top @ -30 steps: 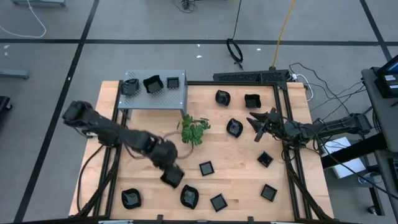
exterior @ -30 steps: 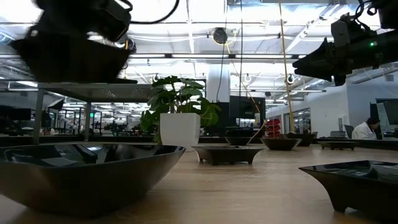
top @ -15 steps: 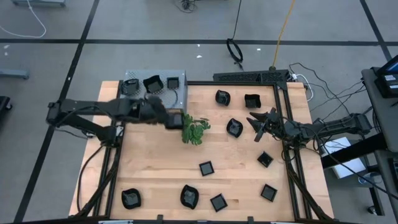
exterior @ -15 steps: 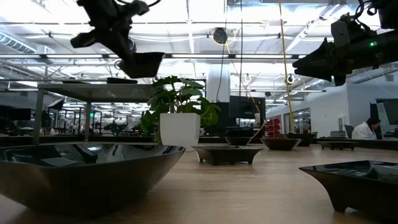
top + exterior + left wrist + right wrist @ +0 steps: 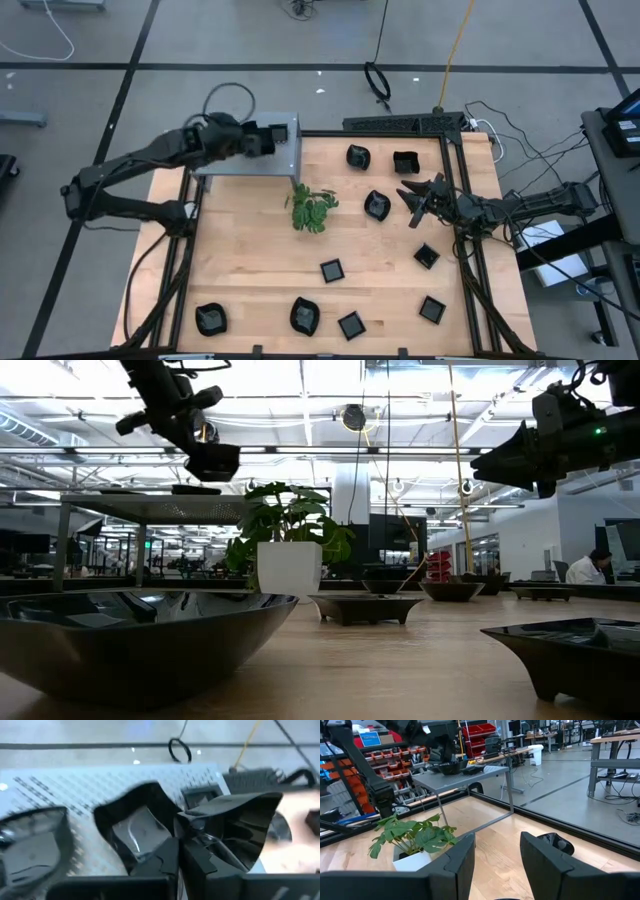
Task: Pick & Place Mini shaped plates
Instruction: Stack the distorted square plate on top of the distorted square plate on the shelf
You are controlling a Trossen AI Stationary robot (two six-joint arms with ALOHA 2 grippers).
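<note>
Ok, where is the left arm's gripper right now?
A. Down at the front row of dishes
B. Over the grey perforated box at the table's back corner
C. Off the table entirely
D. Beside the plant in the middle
B: in the high view the left gripper is above the grey perforated box, jaws shut on a black dish.

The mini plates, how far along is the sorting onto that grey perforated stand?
Done: at least two mini plates already sit on the grey perforated stand. In hand: the left gripper is shut on another plate above the stand. Left: about ten plates on the wooden table, such as one near the front edge. The right gripper waits open at the right side.
</note>
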